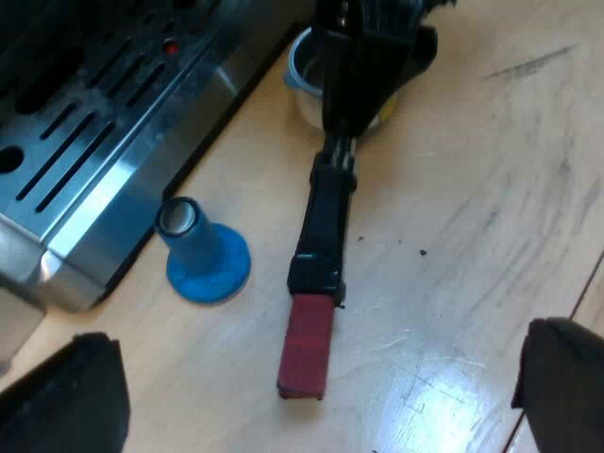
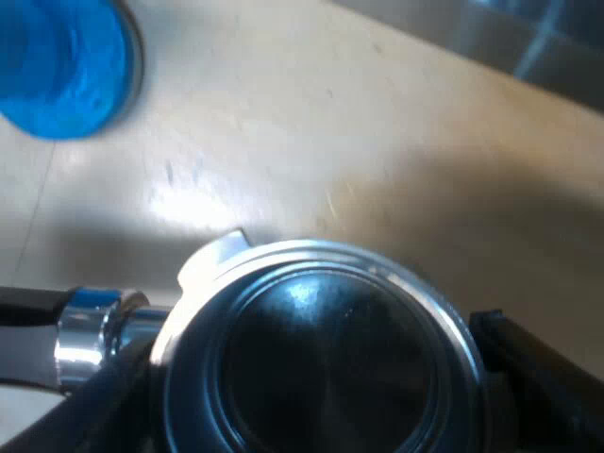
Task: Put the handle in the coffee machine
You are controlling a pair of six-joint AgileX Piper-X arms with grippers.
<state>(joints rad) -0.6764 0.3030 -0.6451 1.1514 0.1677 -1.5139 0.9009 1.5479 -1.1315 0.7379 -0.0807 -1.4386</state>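
the holder [image 1: 326,226] is out over the pale wooden desk [image 1: 472,189], apart from the coffee machine [image 1: 85,160] and not locked into it. its black handle ends in a red end [image 1: 307,354], and that end points toward the left gripper [image 1: 321,377]. the left gripper's jaws are spread wide, one to each side of the red end and well clear of it, with nothing between them but desk and handle.

the right gripper [image 1: 368,57] sits over the far end of the holder, covering most of its round metal head. from the right wrist, the right gripper [image 2: 311,377] has its jaws pressed in on opposite sides of that head, pinching the holder [image 2: 321,349] by its rim. the cup of the head faces the camera, dark and shiny inside, with a bright metal neck leading off to the handle. i cannot tell whether the holder rests on the desk or is raised a little off it.

a blue tamper [image 1: 203,255] stands on its wide base on the desk, between the handle and the corner of the machine's slotted metal tray, just beside the tray and touching neither. the tamper [image 2: 61,66] also shows near the holder's head from the right wrist, with bare desk [image 2: 311,142] between them and a strip of the machine's metal [image 2: 528,38] beyond.
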